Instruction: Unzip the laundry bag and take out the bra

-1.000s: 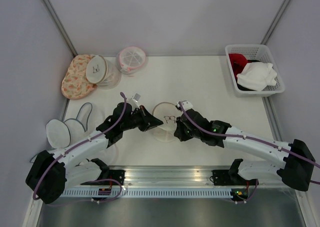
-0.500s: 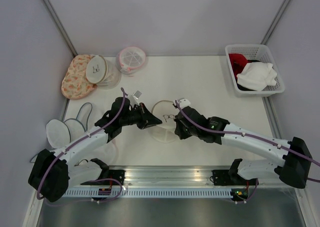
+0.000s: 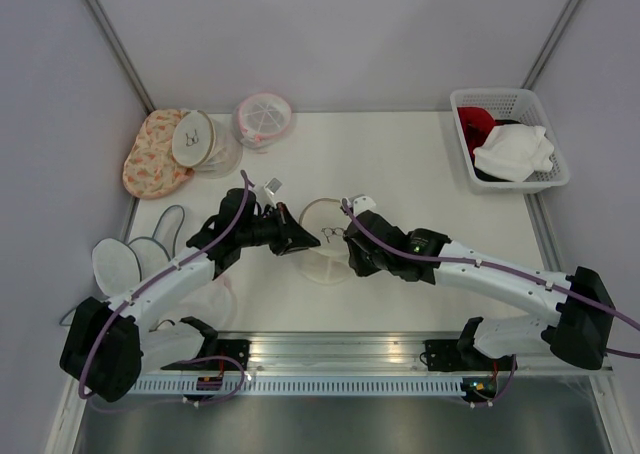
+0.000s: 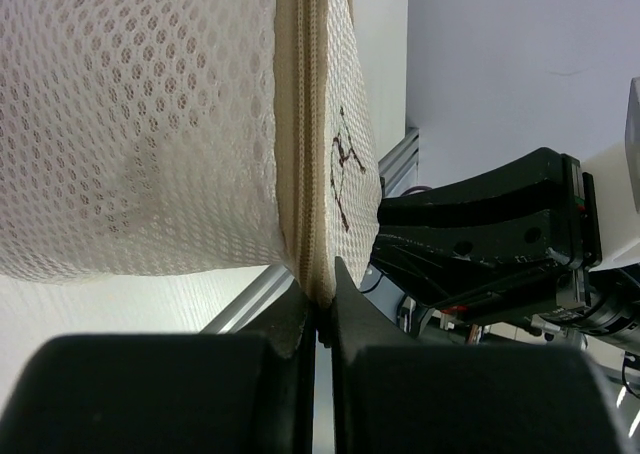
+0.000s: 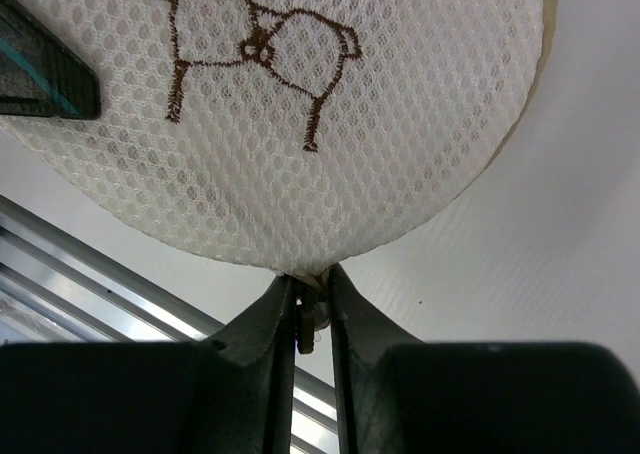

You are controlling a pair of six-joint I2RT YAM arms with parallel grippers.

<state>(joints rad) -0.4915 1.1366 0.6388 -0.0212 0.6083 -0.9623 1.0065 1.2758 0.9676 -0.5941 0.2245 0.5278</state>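
The laundry bag (image 3: pixel 322 224), a round cream mesh case with a tan zipper rim, is held up on edge between my two grippers at the middle of the table. My left gripper (image 3: pixel 298 242) is shut on the zipper rim (image 4: pixel 308 124) at the bag's left edge (image 4: pixel 150 124). My right gripper (image 3: pixel 349 251) is slightly open at the small zipper pull (image 5: pixel 312 312) at the rim of the bag (image 5: pixel 400 134), below its brown bra drawing (image 5: pixel 258 44). The zipper looks closed. The bra is hidden.
At the back left lie an orange floral bag (image 3: pixel 148 156), another round mesh case (image 3: pixel 194 139) and a pink-trimmed domed bag (image 3: pixel 264 120). A white basket (image 3: pixel 556 177) at the back right holds red and white garments. White mesh pads (image 3: pixel 116 265) lie at the left. An aluminium rail (image 3: pixel 330 349) runs along the front.
Both grippers have shifted a little to the left and toward the back, carrying the bag between them. The left stays shut on its rim; the right has opened slightly.
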